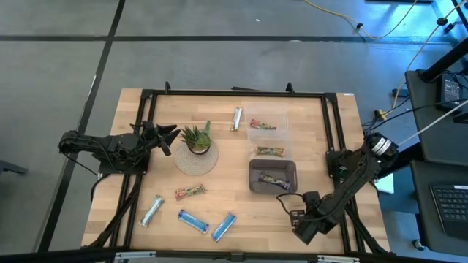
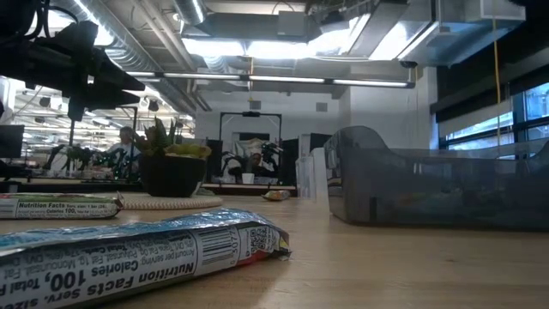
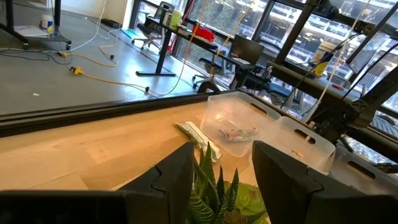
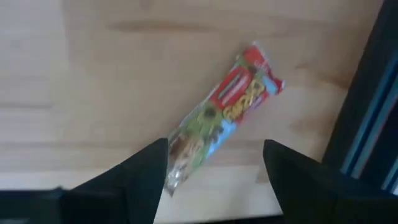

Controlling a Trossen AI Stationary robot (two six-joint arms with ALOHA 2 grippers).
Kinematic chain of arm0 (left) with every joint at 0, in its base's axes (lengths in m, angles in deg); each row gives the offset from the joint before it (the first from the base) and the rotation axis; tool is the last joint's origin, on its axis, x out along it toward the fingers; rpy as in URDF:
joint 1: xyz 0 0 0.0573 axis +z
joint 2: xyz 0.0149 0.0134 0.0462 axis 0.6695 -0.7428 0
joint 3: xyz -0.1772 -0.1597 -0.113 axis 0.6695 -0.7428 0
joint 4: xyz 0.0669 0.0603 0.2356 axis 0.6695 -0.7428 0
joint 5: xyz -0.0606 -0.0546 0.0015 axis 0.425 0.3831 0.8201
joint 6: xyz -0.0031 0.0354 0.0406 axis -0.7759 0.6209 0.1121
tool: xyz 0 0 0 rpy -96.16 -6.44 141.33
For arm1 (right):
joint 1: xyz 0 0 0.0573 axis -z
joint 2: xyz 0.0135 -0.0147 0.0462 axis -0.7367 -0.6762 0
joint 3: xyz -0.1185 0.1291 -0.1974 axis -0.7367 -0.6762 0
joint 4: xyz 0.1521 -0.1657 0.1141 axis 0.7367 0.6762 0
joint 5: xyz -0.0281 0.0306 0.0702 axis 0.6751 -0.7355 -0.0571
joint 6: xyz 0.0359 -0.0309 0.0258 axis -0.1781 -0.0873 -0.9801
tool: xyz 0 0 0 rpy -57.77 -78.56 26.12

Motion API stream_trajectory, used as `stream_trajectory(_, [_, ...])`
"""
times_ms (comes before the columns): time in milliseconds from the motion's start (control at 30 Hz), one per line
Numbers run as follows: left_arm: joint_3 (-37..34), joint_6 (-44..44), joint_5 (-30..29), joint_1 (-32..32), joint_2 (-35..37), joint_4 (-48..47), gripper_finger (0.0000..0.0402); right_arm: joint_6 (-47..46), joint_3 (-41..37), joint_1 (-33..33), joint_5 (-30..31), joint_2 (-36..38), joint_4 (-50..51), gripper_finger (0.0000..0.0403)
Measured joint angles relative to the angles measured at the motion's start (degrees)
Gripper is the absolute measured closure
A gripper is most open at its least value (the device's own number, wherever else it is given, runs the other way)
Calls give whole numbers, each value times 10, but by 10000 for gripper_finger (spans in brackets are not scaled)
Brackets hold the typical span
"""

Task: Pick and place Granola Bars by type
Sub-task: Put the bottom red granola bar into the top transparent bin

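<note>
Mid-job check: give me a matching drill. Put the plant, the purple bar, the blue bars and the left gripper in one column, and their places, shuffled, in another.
Things:
1. potted plant
2. purple bar
3. blue bars
4. left gripper

Places:
A. inside the grey bin
B. by the plant's left side, jaws open
C. on the round woven mat
D. on bare wood near the table's front edge

Pairs: 1-C, 2-A, 3-D, 4-B
</note>
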Motion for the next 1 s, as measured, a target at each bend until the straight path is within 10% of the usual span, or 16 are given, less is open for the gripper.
stream_trajectory(500, [0, 0, 0, 0, 0, 0, 245, -3, -122, -6, -3, 4, -209, 137])
stream_trajectory(1000, [0, 0, -28, 0, 0, 0, 245, 131, -131, -7, 47, 2, -201, 158])
